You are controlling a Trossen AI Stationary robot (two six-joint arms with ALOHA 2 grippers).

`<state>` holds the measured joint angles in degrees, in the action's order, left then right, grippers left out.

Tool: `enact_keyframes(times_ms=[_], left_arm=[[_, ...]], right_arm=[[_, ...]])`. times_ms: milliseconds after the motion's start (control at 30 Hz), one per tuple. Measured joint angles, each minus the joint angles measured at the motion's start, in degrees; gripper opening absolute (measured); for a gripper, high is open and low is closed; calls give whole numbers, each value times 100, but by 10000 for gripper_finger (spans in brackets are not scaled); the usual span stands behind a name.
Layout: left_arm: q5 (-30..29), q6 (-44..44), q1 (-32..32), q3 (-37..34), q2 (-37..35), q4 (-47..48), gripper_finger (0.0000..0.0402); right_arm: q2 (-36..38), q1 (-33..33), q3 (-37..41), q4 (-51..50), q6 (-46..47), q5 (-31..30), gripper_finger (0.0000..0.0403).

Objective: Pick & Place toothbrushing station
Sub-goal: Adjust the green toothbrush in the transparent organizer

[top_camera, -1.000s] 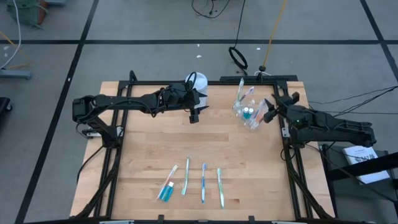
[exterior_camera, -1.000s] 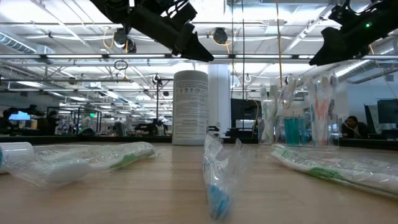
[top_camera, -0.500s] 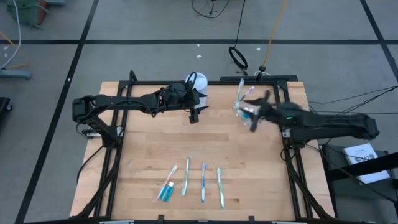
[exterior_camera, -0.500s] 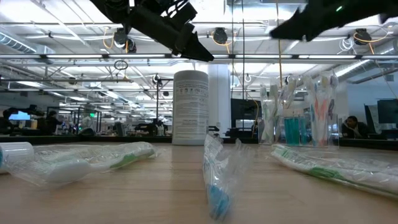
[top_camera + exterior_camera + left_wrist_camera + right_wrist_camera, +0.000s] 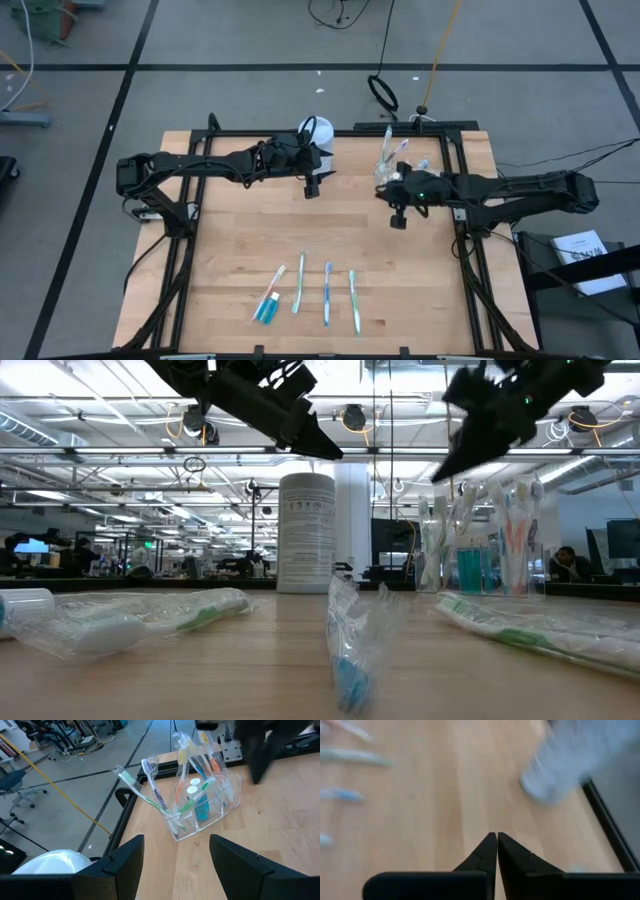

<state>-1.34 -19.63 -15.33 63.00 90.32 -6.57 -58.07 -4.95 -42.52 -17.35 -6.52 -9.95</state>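
Observation:
The clear cup [image 5: 200, 807] stands on its base at the table's far right and holds several toothbrushes and teal tubes. In the high view my right arm crosses over the cup [image 5: 390, 160]. Four wrapped toothbrushes [image 5: 327, 293] and a teal toothpaste tube [image 5: 266, 310] lie flat near the front edge. My right gripper [image 5: 398, 218] is shut, hangs in the air just to the near left of the cup, and holds nothing. My left gripper [image 5: 312, 186] hovers open near the white canister [image 5: 315, 130], pointing toward the cup with nothing between its fingers.
The white canister [image 5: 306, 530] stands upright at the far middle of the table. A black frame [image 5: 468, 250] runs along the table's edges. Bare wood lies between the two grippers and the row of toothbrushes [image 5: 350, 640] near the front.
My right gripper has swung from the cup's right side over the cup toward the table's left, rolling as it went, and its fingers have shut on nothing. The cup has stayed where it was.

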Motion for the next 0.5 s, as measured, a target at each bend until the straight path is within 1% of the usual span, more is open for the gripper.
enact_keyframes(times_ms=[33, 100, 200, 267, 400, 500], left_arm=[[0, -15, 0, 0, 0, 0, 232], [0, -14, 0, 0, 0, -2, 232], [0, -14, 0, 0, 0, -15, 232], [-1, -13, 0, 0, 0, -38, 232], [-2, 6, 0, 0, 0, -17, 232], [-2, -12, 0, 0, 0, 4, 232]], right_arm=[[-19, -34, 0, -188, 109, -150, 9], [-62, -150, 0, -505, 228, -232, 5], [-231, -393, -7, -411, 179, -226, 2], [-357, -597, -7, -374, -51, -261, 2], [-499, -997, -7, -358, -254, -798, 1], [-493, -1263, -7, -171, -466, -824, 1]])
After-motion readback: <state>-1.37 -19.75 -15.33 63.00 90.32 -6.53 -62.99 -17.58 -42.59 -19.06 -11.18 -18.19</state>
